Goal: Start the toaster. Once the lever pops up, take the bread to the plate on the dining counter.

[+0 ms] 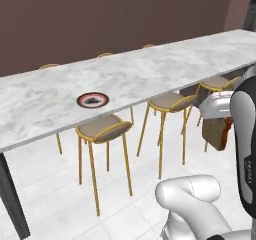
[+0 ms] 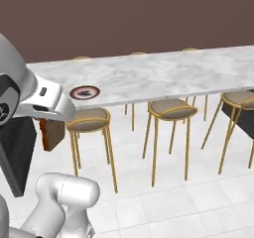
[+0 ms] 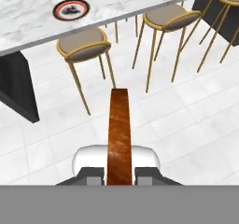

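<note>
My gripper [image 3: 119, 174] is shut on the bread [image 3: 119, 134], a tan-brown slice seen edge-on in the hand view, held over the tiled floor short of the counter. From the base views the bread [image 1: 217, 131] [image 2: 51, 133] hangs below the white hand of the gripper [image 1: 217, 120] [image 2: 52, 120]. The plate [image 1: 93, 100] [image 2: 85, 91] [image 3: 71, 9], round with a dark rim and red ring, lies near the front edge of the dining counter [image 1: 160, 66] [image 2: 173, 73] [image 3: 28, 17], ahead of the bread and to its left. The toaster is out of view.
Yellow-framed stools [image 1: 104, 128] [image 2: 172, 109] [image 3: 84, 48] stand in a row under the counter's near edge, one right below the plate. The counter's dark base panel [image 3: 16, 85] [image 2: 17, 148] rises at the left. White tiled floor lies between me and the stools.
</note>
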